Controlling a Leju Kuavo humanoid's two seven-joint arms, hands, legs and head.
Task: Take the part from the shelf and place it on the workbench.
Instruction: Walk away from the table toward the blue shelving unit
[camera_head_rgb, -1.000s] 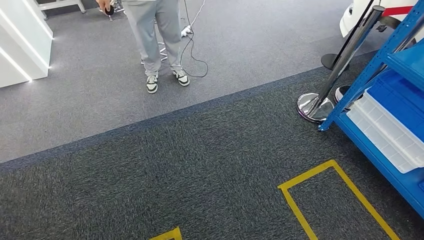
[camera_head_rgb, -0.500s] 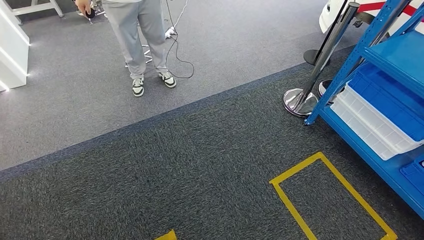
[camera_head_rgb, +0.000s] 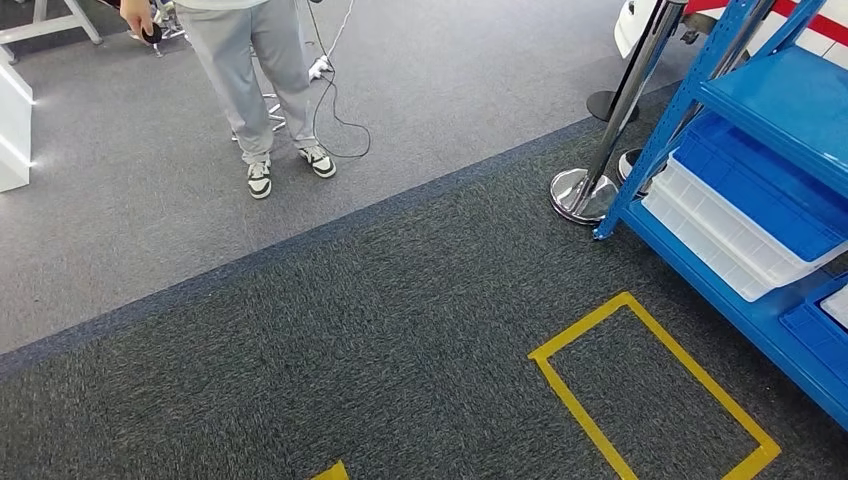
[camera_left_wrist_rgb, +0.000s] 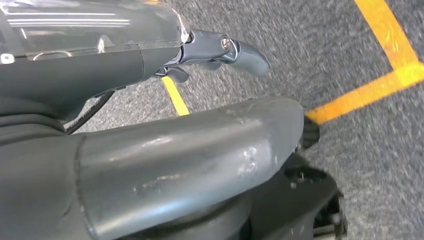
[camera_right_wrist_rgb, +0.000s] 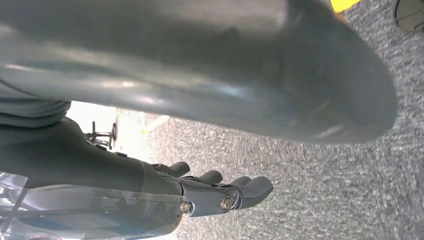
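On the right of the head view stands the blue shelf, with a white bin and a blue bin stacked on its lower level. Compared with a second ago the whole scene has slid left and the shelf takes up more of the frame; the person in grey trousers, the chrome post and the yellow tape box on the carpet have all shifted together. So the camera has turned, not the things: the robot is swinging toward the shelf. Judgement: this is the approach step, with the pick not yet begun and the task barely started. The part itself cannot be made out; it presumably lies in one of the bins, whose contents are hidden from this angle. No workbench is seen. Left hand hangs beside the body over the carpet, fingers extended with nothing in them. Right hand likewise hangs low, fingers slightly curled and apart, holding nothing. Next move likely calls for finishing the turn and closing on the shelf, perhaps squaring up at the tape box, before either arm lifts. Risk: the post stands just beside the shelf's corner upright.
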